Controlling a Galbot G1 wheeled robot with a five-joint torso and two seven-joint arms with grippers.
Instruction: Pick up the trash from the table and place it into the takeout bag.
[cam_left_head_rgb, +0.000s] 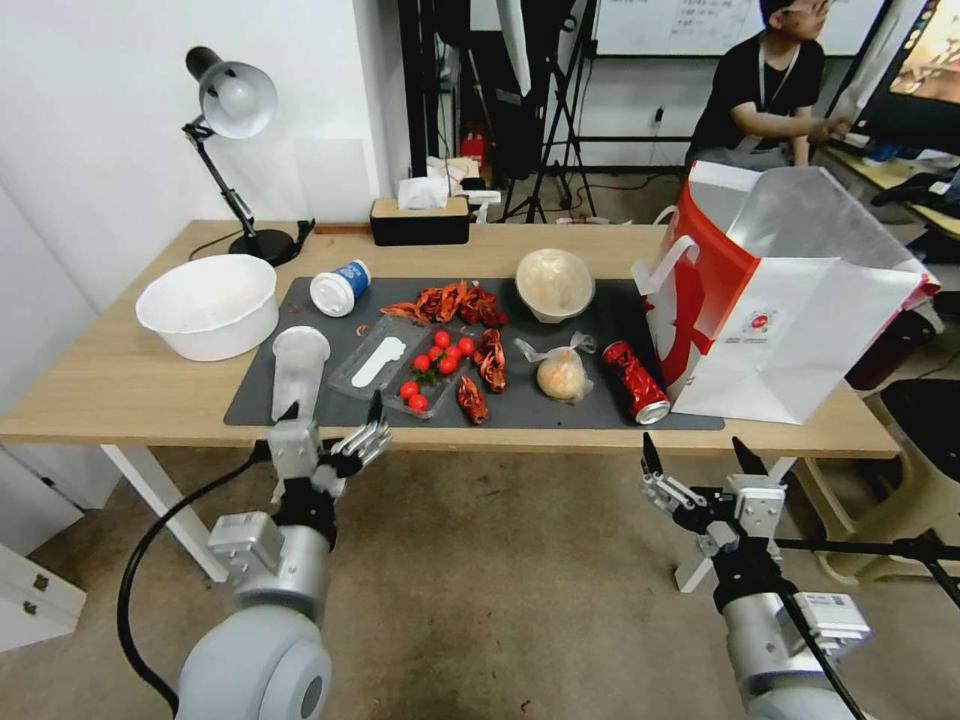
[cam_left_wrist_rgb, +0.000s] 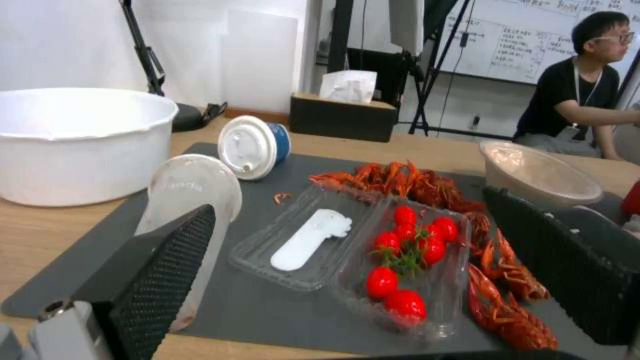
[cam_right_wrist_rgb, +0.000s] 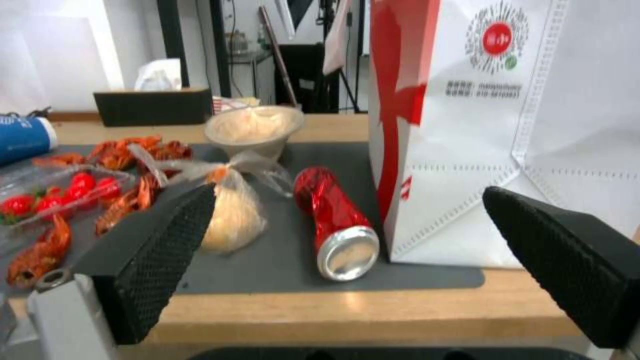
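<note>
The crushed red drink can (cam_left_head_rgb: 634, 382) lies on its side on the dark grey mat (cam_left_head_rgb: 300, 400), just beside the white front of the takeout bag (cam_left_head_rgb: 800, 340), perhaps touching its red side; we cannot tell which. Its long axis runs roughly from the bench's (cam_left_head_rgb: 120, 390) back toward the near edge, silver mouth end nearest us, angled a little toward the bag. On the can's other side, close by, sits the knotted clear plastic bag (cam_left_head_rgb: 560, 372) with its pale lump, and behind that the beige round bowl (cam_left_head_rgb: 554, 284).

Our right claw (cam_left_head_rgb: 694, 458) hangs off the near edge of the bench, higher than the tabletop, almost straight out from the can's mouth end and a little to the bag side. Its fingers are spread wide and hold nothing; in the right wrist view the can (cam_right_wrist_rgb: 337, 225) sits between the two pads (cam_right_wrist_rgb: 160, 250), end-on to them. We judge the right arm the nearer one for the can, and a grip across its narrow body would suit better than along its length, given the bag wall so close.

Farther from the can, our left claw (cam_left_head_rgb: 335, 425) waits at the near edge by the clear plastic cup (cam_left_head_rgb: 298, 368), also spread and empty. The white cup with blue label (cam_left_head_rgb: 339, 288) lies on its side behind that.
</note>
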